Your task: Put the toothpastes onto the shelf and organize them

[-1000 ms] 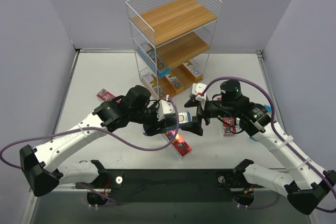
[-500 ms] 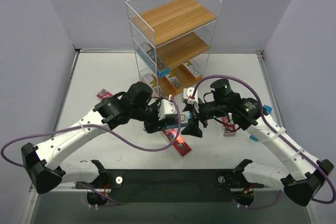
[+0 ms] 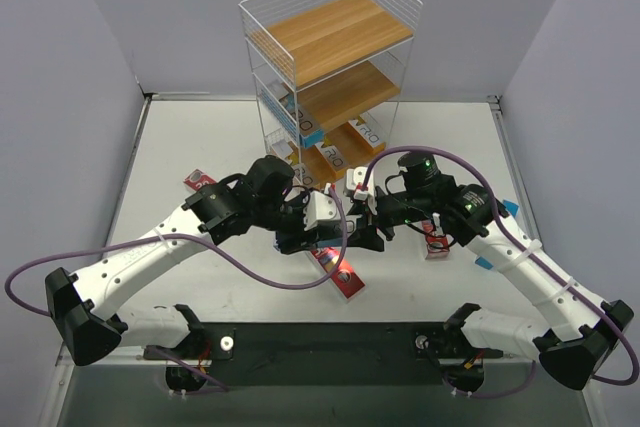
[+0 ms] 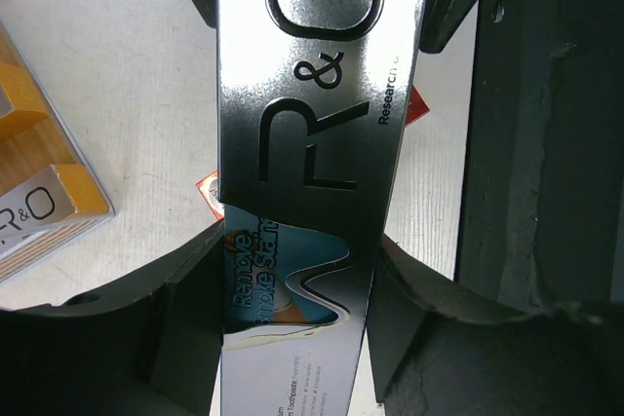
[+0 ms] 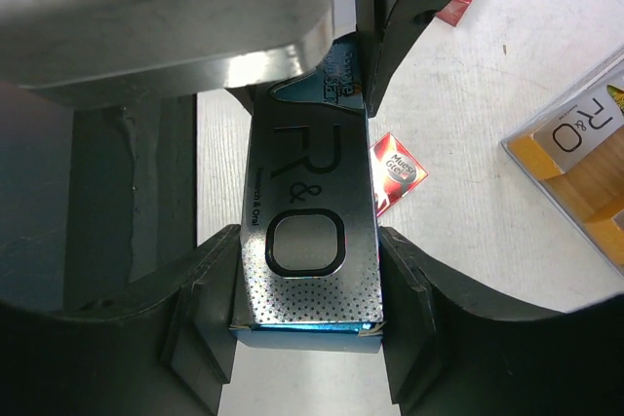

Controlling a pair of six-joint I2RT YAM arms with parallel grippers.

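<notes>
The table [image 3: 180, 147] carries the shelf [image 3: 340, 37] and loose toothpastes [image 3: 343, 282] (red, blue).

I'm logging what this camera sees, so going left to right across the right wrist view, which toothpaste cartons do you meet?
silver R&O carton in the middle → red carton flat on the table beside it → second red carton at the top edge → orange-and-white R&O carton at the right edge

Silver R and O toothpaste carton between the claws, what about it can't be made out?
Left wrist view: the silver-and-teal rectangular toothpaste carton, gripped by the left claw, runs off the top and bottom edges; its small print is blurred.
Right wrist view: its far end is hidden behind the left claw; the right claw covers its sides.
Top external view: both claws hide nearly all of it.
</notes>
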